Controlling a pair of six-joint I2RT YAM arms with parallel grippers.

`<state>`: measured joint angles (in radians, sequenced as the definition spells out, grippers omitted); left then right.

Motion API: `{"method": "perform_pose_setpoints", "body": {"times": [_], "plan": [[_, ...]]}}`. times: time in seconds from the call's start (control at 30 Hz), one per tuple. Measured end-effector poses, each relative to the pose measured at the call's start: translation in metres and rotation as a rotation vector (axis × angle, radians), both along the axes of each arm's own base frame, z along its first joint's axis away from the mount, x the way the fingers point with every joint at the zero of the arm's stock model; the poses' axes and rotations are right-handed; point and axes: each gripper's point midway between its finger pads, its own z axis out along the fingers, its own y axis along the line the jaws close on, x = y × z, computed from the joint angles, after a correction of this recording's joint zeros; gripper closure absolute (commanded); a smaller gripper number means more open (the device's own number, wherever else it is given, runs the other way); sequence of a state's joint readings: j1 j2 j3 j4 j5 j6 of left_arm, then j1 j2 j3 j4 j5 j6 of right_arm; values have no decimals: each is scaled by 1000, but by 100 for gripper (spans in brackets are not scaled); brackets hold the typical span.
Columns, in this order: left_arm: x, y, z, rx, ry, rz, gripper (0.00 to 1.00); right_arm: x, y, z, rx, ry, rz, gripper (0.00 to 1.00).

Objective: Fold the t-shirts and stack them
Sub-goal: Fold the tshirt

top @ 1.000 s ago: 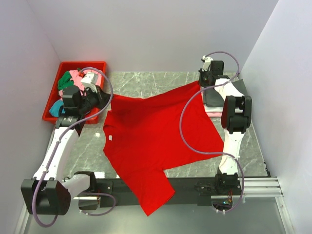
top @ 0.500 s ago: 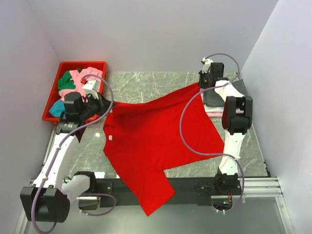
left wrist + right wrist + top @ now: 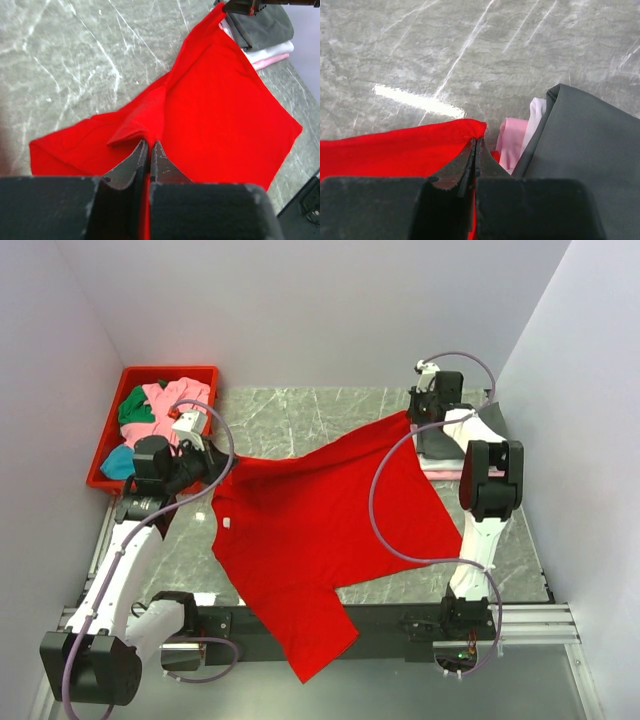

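Note:
A large red t-shirt (image 3: 320, 510) lies spread over the marble table, one sleeve hanging over the near edge. My left gripper (image 3: 213, 464) is shut on the shirt's left corner; in the left wrist view the red t-shirt (image 3: 220, 100) runs from the pinched fold at the left gripper (image 3: 149, 145) toward the far arm. My right gripper (image 3: 418, 412) is shut on the shirt's far right corner, seen in the right wrist view as a red t-shirt (image 3: 395, 150) edge clamped at the right gripper (image 3: 474, 141). The left corner is lifted high, the right one slightly.
A red bin (image 3: 110, 440) at the back left holds crumpled green, pink and teal shirts (image 3: 150, 405). A folded stack (image 3: 440, 445), dark grey over white and pink, lies at the back right, right beside my right gripper; the folded stack (image 3: 580, 140) shows close in the right wrist view.
My left arm has drawn its shirt corner down and toward the near side, pulling the top edge straighter. The right gripper has stayed where it was.

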<state>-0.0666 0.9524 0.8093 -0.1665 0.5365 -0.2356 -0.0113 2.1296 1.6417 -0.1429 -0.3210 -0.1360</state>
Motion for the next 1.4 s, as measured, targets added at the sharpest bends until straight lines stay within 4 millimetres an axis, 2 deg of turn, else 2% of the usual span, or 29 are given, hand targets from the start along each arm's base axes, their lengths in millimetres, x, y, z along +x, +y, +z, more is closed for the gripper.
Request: {"method": "perform_pose_setpoints", "body": {"times": [0.37,0.53,0.8,1.4], "plan": [[-12,-11,-17,-14,48,-26,99,-18,-1,-10,14,11,42,100],[-17,-13,-19,-11,56,-28,99,-23,-10,-1,30,-7,52,100],[-23,-12,-23,-16,74,-20,99,-29,-10,14,56,-35,79,100],[-27,-12,-31,-13,99,-16,99,-57,-12,2,82,26,142,99]]}}
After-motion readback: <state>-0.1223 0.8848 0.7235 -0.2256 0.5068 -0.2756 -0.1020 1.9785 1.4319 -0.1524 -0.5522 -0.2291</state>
